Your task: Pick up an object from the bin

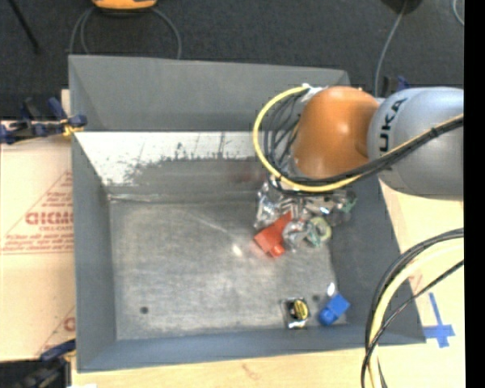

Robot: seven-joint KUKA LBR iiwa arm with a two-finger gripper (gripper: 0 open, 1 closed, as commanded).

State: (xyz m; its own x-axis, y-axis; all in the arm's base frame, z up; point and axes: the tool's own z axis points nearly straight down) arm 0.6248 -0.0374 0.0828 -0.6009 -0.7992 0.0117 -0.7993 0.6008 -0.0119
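Item 1: red block [269,240], small and angular, lying just right of frame centre on the floor of the grey bin [178,265]. It sits skewed, with one corner pointing to the lower left. Its upper right portion is covered, so the full outline cannot be confirmed.

Item 2: blue piece [334,309], small and chunky, at the lower right of the bin floor, close to the near wall.

Item 3: yellow-and-black piece [297,310], smaller, just left of the blue piece. The two do not touch.

Items 2 and 3 lie well apart from item 1.
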